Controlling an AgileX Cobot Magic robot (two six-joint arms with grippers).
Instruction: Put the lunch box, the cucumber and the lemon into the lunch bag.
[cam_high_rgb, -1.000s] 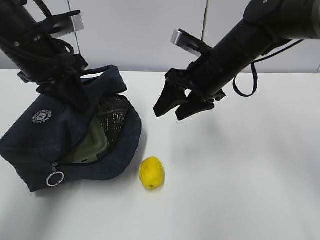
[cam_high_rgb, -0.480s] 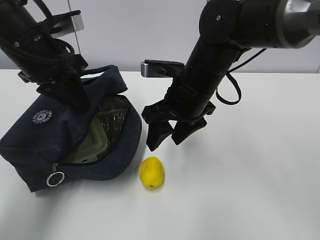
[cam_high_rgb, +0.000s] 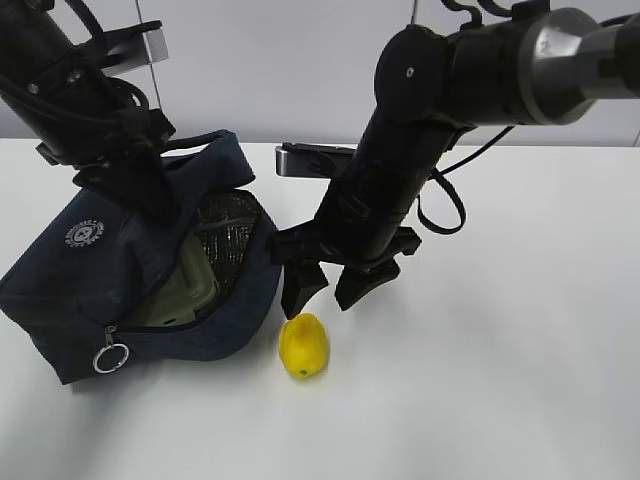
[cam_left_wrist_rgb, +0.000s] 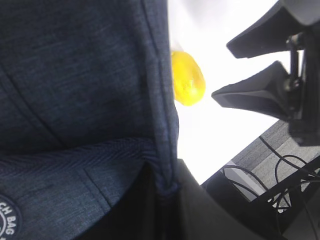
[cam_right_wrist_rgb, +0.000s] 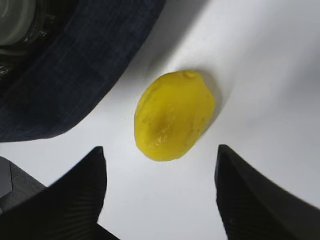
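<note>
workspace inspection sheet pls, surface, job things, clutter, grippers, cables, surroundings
surface: white table, bare where visible
lunch bag: navy, mouth open, held up by its fabric
lunch box: green lid visible inside the bag
lemon: on the table beside the bag, untouched
cucumber: not seen
clutter: nothing seen
left gripper: shut on the bag's fabric
right gripper: open, fingers either side of the lemon, above it
cables: black cable loop on the right arm, clear of the table
surroundings: pale wall panels behind
</note>
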